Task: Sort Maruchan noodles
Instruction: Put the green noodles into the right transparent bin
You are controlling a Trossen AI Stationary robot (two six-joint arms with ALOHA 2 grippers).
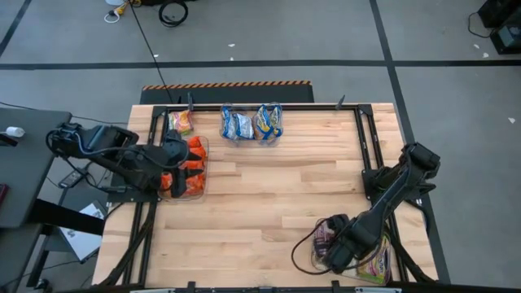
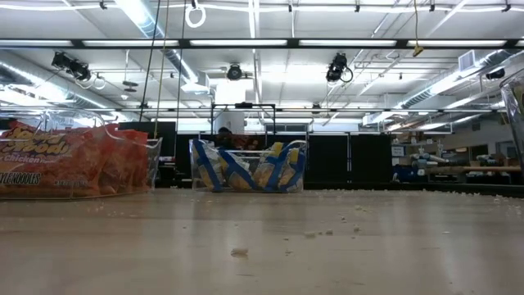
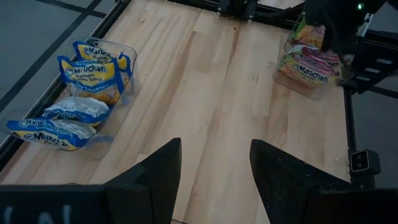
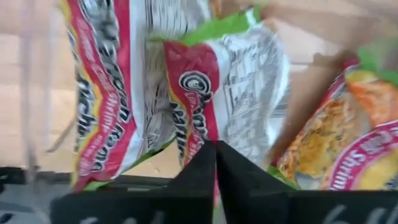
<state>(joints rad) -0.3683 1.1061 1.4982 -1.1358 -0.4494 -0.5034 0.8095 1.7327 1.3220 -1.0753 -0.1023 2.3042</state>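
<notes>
Your right gripper (image 1: 335, 252) is down in the clear tray at the near right corner of the bench (image 1: 269, 195), and that is where the step in hand lies. In the right wrist view its jaws are pressed together on the edge of a silver-white and red packet (image 4: 211, 106), so you appear to have a grip on one of the Maruchan noodles and are at the placing stage of a sort. Yellow-green and pink packets (image 4: 354, 143) lie just beside it in the same tray.

Your left gripper (image 1: 172, 155) waits over the tray of orange-red packets (image 1: 192, 163) at the far left of the bench, jaws spread apart with nothing between them. The blue-and-yellow packets (image 1: 252, 124) sit in their own tray (image 3: 127, 59) at the far edge, near the middle.

The next move probably calls for opening the jaws and leaving the packet in this tray. The neighbouring packets press close against yours, and the crinkly plastic could drag one along. It is a red-pink packet like its neighbours, so it belongs in this same tray.
</notes>
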